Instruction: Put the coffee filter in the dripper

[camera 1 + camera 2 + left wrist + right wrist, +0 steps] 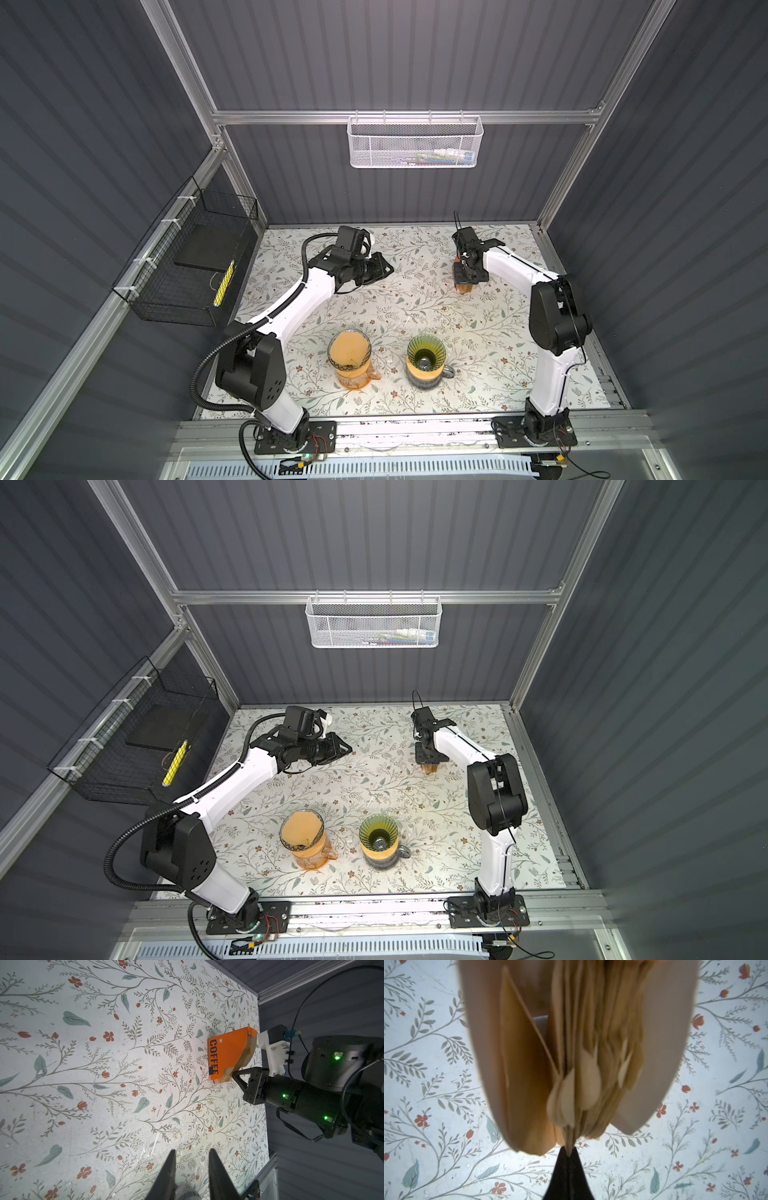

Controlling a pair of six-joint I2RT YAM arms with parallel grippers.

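1. The right gripper (568,1152) points down into the open end of an orange COFFEE box (226,1053). Its jaws are pressed together, and the thin edge of a brown coffee filter (572,1136) runs down into the closed tips.
2. That filter belongs to a fanned stack of filters (602,1043) that fills the box and sticks out past its curved opening.
3. The box seems to stand on end on the floral tabletop (415,307), in the far right part of it in both top views, directly under the right gripper.
4. The left gripper (192,1167) hovers above the far left part of the table, well apart from the box. Its jaws are parted with nothing between them.
5. Near the front edge, between the two arm bases, a green dripper (426,353) sits on a mug (446,371); its ribbed cone holds no paper.
6. Just beside it, toward the left arm, a clear dripper (349,351) sits on an orange pitcher (353,378), with a brown filter lining it.
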